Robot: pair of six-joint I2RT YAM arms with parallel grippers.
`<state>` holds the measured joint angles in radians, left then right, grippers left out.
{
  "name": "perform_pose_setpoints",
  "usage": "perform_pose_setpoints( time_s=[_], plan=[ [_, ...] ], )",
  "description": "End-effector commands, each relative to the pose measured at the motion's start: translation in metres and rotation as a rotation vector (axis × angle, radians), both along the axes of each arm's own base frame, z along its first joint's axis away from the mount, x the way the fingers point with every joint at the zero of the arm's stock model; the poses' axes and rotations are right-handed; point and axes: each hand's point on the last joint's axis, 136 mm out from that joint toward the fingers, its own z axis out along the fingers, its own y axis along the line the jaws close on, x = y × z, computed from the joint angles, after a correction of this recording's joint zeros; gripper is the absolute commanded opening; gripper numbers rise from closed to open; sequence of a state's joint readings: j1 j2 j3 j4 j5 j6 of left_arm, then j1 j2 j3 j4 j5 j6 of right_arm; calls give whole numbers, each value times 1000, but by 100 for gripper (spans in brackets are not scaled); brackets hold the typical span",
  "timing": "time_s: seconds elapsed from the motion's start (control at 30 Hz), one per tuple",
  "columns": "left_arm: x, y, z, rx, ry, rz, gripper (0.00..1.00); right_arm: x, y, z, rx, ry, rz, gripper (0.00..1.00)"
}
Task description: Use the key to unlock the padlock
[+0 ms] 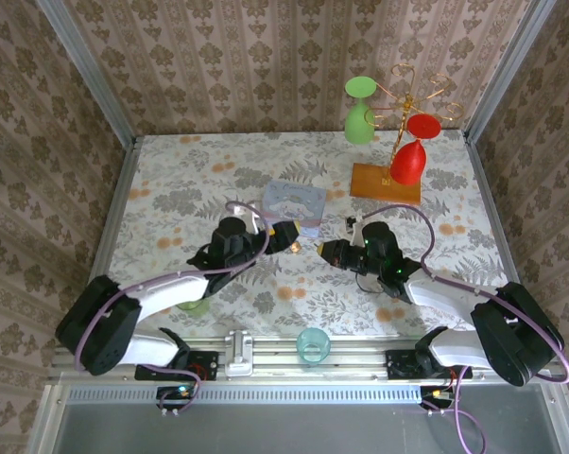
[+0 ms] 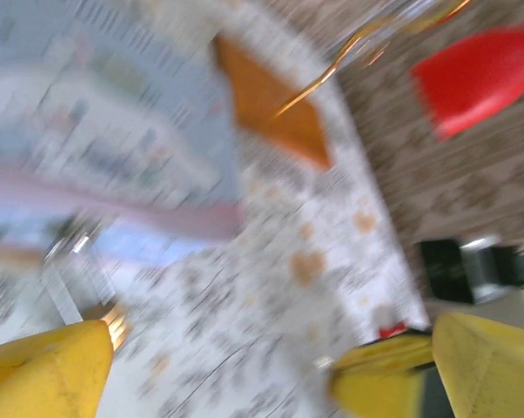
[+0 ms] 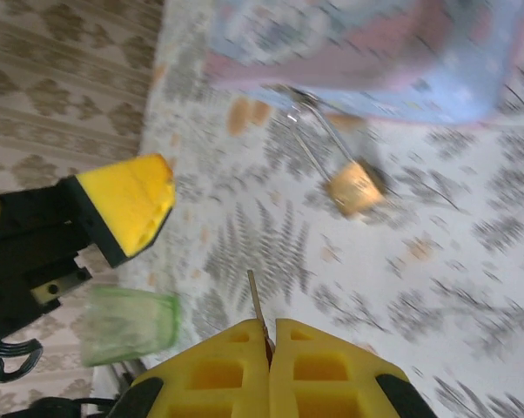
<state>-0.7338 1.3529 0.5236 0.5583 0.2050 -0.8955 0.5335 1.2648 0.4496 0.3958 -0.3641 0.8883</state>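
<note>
Although the padlock [image 3: 356, 187] is very small, I can see it lying on the flowery cloth [image 3: 471, 287], out in the open. Its gold body is on the side near me. Its thin wire loop points away, toward the blue tin box [image 3: 375, 52] just behind it. The loop gets close to the edge of the box, but I cannot tell if they touch.

The key [image 3: 255, 300] is a thin dark sliver. It sticks up from between the yellow fingers of my right gripper [image 3: 271, 329], which are pressed together on it. The key's tip is near the padlock but not touching it.

My left gripper [image 2: 223, 366] is on the other side of the padlock. Its two yellow fingers [image 2: 44, 370] are wide apart and hold nothing. That camera's picture is very blurry, so the gold glint by one finger may be the padlock.

From above, both grippers face each other in the middle of the table, just in front of the box. A green cup [image 3: 127, 324] sits under my left arm. A teal cup [image 1: 313, 345] stands at the near edge. Far back on the right is a wooden stand [image 1: 384, 182] with a red glass [image 1: 407, 163] and a green glass [image 1: 360, 121] hanging on it.
</note>
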Motion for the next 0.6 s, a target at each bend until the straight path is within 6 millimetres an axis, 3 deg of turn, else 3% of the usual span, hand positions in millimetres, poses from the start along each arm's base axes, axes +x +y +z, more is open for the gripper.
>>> perform_pose_setpoints(
  time_s=[0.0,0.23,0.43,0.57],
  plan=[
    [-7,-3,-27,60,23,-22,91,-6,-12,-23,-73,50,-26,0],
    [10,-5,-63,124,27,27,81,-7,-10,-33,-71,71,-19,0],
    [25,-6,-81,231,-15,43,81,-9,-11,-41,-77,79,-17,0],
    [36,-9,-94,212,-5,40,78,-9,-12,-45,-87,86,-19,0]
  ],
)
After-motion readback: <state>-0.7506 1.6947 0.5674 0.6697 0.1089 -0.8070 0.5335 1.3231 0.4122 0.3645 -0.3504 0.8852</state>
